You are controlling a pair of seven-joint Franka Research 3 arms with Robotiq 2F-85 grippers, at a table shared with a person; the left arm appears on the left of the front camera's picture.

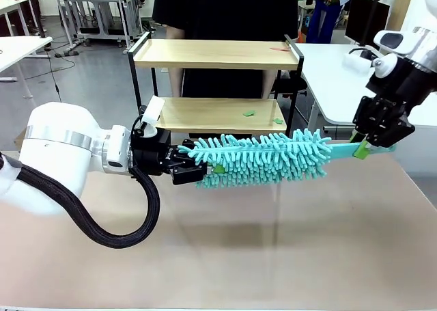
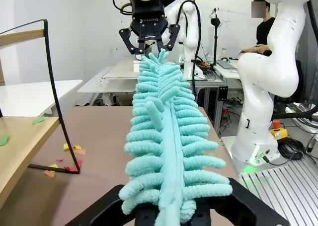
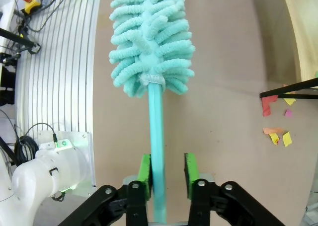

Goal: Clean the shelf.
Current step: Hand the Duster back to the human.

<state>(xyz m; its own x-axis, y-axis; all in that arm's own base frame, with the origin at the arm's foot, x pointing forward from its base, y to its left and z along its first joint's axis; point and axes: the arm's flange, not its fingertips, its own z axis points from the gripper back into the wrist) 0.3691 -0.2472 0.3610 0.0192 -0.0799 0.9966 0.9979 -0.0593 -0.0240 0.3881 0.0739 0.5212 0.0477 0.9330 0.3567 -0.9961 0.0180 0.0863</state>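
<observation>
Left gripper (image 1: 193, 162): pressed tight on the fluffy end of the teal duster (image 1: 263, 159). Right gripper (image 3: 166, 174): green pads spread, handle between them, seemingly brushing one pad. The shelf (image 1: 217, 55): just beyond both, paper scraps (image 1: 249, 113) on its lower board.

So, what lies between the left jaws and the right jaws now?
The turquoise duster spans that stretch in the front view: its fluffy head sits in the left gripper, and its thin handle reaches the right gripper.
</observation>
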